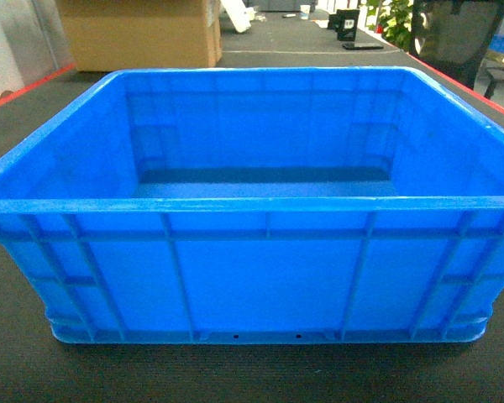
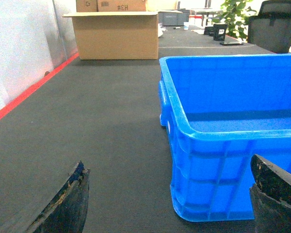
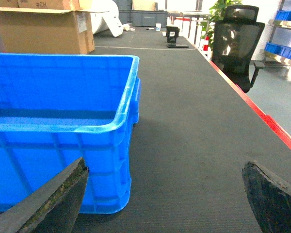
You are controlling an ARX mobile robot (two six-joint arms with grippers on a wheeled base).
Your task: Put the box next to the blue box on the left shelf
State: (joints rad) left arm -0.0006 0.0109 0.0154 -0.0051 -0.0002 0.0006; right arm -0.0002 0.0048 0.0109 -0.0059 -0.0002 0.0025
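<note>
The box (image 1: 252, 218) is seen resting on the dark counter (image 2: 87, 121), not yet lifted. The left gripper (image 2: 167, 204) and right gripper (image 3: 165, 199) are spread wide at its near corners, nothing grasped; lifting and shelving are judged outstanding.

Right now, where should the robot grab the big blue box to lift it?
Probably by the thick rim of the box at both ends: left claw from the left, right claw from the right. Both are open beside its near corners; it looks too wide for one claw.
</note>
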